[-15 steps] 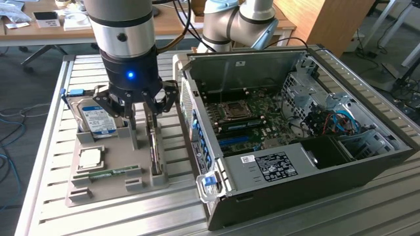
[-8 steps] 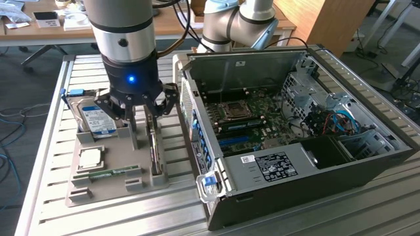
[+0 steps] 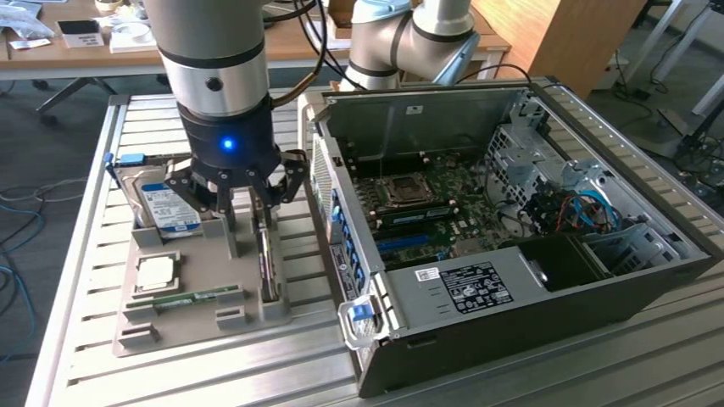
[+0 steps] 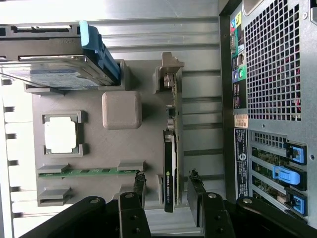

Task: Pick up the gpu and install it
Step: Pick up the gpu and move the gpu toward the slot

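Here the gripper (image 4: 167,176) hangs with its jaws part open, one finger on each side of the gpu (image 4: 170,148) (a gap shows on both sides, nothing held), which stands on edge in a slot along the grey tray's (image 4: 99,151) edge nearest the computer case (image 3: 543,288).

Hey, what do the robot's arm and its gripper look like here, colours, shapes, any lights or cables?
The arm is a thick silver-grey tube with a black band, ending in a black wrist section that carries a glowing blue light. The gripper is black, with two jointed linkage fingers. Black cables trail behind the arm.
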You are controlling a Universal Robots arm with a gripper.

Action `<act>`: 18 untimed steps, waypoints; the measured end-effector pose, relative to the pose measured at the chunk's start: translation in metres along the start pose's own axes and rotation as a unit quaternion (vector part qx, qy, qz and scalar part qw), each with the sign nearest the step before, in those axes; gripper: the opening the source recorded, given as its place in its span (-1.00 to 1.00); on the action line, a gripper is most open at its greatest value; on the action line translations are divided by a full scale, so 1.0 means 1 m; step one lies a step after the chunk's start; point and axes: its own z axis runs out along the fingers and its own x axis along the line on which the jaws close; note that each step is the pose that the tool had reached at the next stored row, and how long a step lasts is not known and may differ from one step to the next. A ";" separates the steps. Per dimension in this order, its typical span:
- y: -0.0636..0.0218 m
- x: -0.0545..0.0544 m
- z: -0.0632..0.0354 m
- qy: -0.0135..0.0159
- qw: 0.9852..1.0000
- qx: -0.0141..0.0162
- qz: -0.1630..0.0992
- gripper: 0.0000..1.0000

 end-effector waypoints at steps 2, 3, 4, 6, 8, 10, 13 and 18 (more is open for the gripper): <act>0.0000 0.000 0.0000 0.000 1.000 0.000 0.000 -0.05; 0.0000 0.000 0.0000 0.000 1.000 0.000 0.000 -0.05; 0.0000 0.000 0.0000 0.000 1.000 0.000 0.000 -0.05; 0.0000 0.000 0.0000 0.000 1.000 0.000 0.000 -0.05; 0.0000 0.000 0.0000 0.000 1.000 0.000 0.000 -0.05; 0.0000 0.000 0.0005 0.000 1.000 0.000 0.000 -0.05; -0.0002 0.000 0.0037 0.000 1.000 0.000 0.000 -0.05; -0.0005 0.000 0.0113 0.000 1.000 0.000 0.000 -0.05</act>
